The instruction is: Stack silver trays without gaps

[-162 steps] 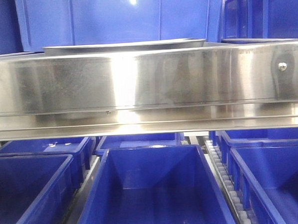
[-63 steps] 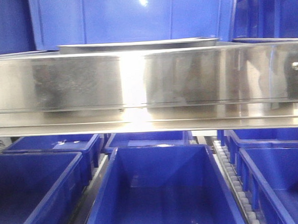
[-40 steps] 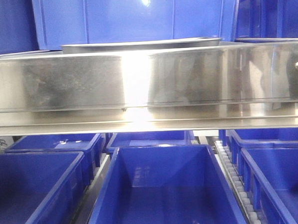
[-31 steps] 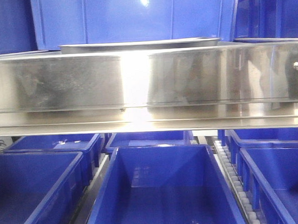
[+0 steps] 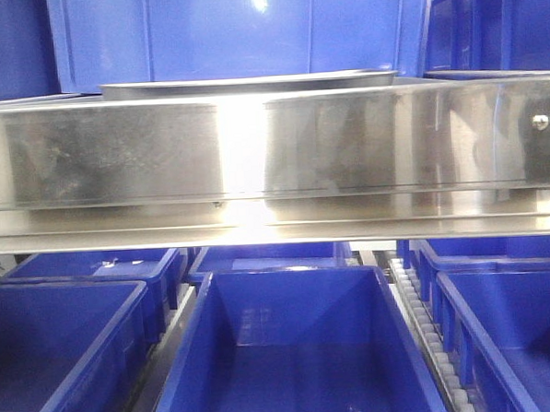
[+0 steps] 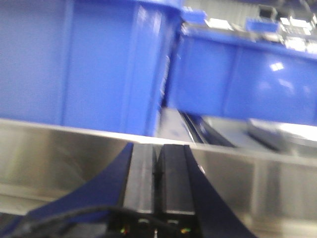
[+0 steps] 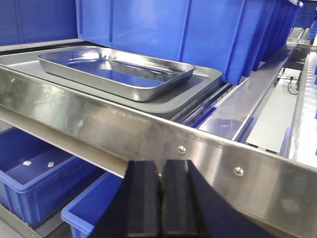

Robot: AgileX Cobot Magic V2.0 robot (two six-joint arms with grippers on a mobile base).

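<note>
Your front view has shifted slightly left; trays (image 7: pixel 116 72) sit nested on the shelf (image 7: pixel 99 119). Left fingers (image 6: pixel 157 173) and right fingers (image 7: pixel 159 198) clenched, empty.

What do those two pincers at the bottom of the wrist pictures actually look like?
Both look alike. The left pincer has two flat, black, rubbery-looking pads set on dark blue fingers that flare outward toward the base; a thin dark cable crosses below, and two tiny lights glow near its base, one reddish and one greenish. The right pincer shows the same black block-like pads on dark flaring fingers, with no cable or lights visible.
</note>
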